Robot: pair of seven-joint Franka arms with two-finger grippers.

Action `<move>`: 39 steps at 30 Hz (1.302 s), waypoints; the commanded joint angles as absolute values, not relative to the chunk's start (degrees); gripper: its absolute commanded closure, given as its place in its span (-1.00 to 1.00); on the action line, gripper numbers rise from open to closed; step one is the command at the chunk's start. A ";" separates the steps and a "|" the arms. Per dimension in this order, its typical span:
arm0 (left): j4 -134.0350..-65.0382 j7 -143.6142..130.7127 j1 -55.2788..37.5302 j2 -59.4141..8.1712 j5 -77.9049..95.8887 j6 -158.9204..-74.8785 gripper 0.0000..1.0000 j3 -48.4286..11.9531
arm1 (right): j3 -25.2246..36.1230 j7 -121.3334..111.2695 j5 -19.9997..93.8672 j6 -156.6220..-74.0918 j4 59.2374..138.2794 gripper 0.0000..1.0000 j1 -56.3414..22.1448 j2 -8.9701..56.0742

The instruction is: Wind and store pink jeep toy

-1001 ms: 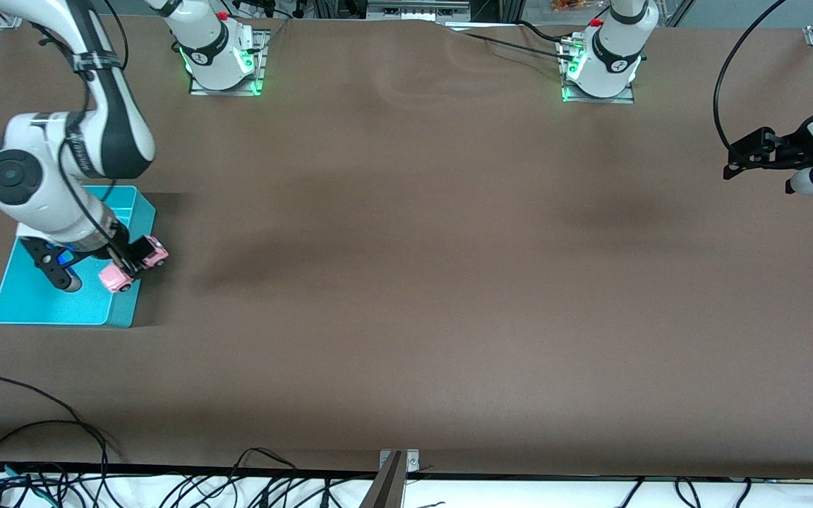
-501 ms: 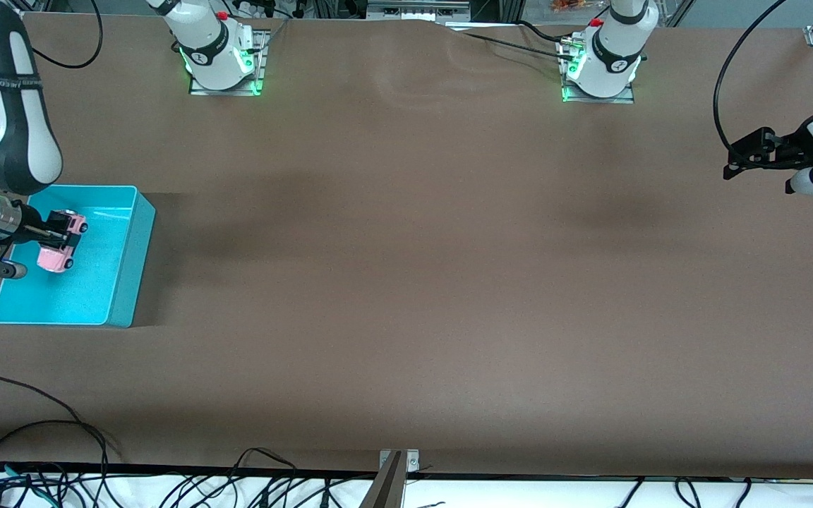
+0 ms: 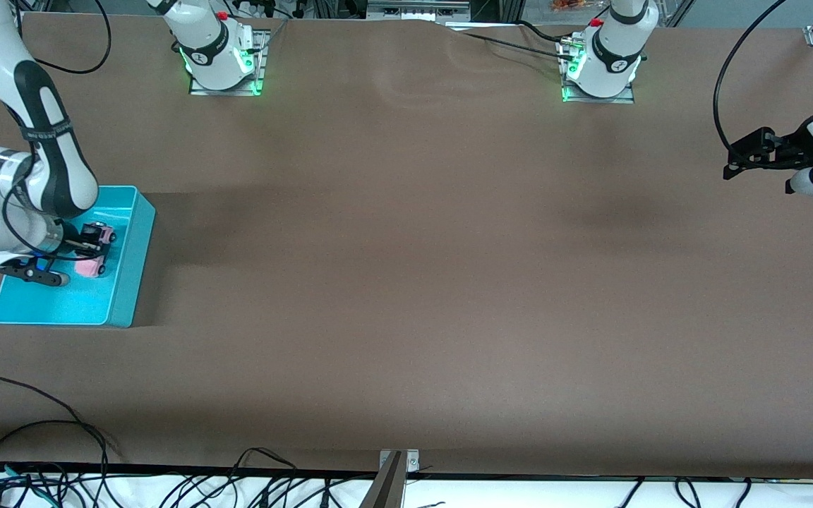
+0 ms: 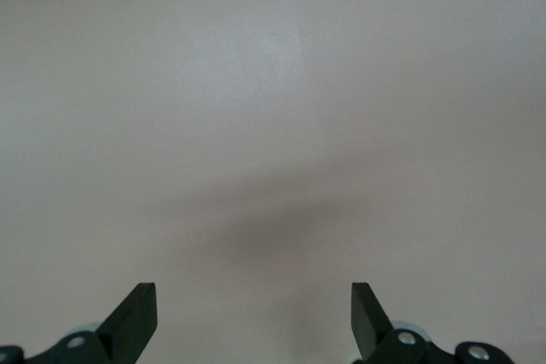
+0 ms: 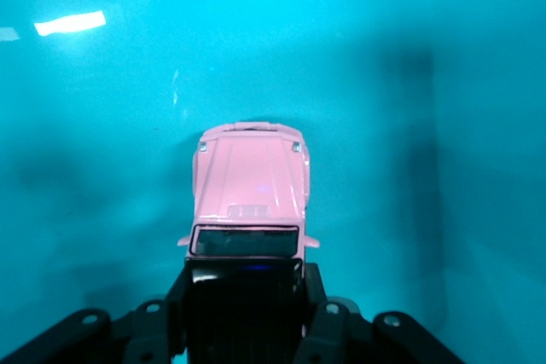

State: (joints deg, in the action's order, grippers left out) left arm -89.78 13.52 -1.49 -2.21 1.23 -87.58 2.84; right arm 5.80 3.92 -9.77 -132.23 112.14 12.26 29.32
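Note:
The pink jeep toy [image 3: 89,267], pale pink with a black roof, hangs inside the turquoise bin [image 3: 140,233] near the right arm's end of the table. My right gripper [image 3: 93,245] is shut on its rear part. In the right wrist view the fingers [image 5: 173,306] clamp the black roof, and the jeep's [image 5: 252,183] pink hood points to the top of the picture. Whether it touches the floor I cannot tell. My left gripper [image 3: 731,166] waits open and empty over the bare table at the left arm's end; its fingertips [image 4: 139,311] stand wide apart.
The brown table cover [image 3: 406,282] stretches between the bin and the left arm. Both arm bases [image 3: 223,56] stand along the edge farthest from the front camera. Loose black cables [image 3: 39,437] lie at the edge nearest to it.
My right gripper carried the jeep from the bin's rim across the bin and has now come down inside it. The left arm has not moved.

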 commanded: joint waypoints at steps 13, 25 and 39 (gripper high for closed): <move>-87.71 12.92 -0.97 -3.16 2.37 -86.31 -1.00 2.46 | 3.87 9.84 -9.32 -129.74 113.29 -0.92 12.92 22.86; -87.71 12.92 -1.05 -3.16 2.37 -86.31 -1.00 2.55 | -0.26 9.23 -8.97 -114.54 108.91 -1.00 12.57 10.20; -87.71 12.92 -1.05 -3.16 2.37 -86.31 -1.00 2.46 | -10.71 8.79 1.85 -93.78 88.33 -1.00 12.48 8.17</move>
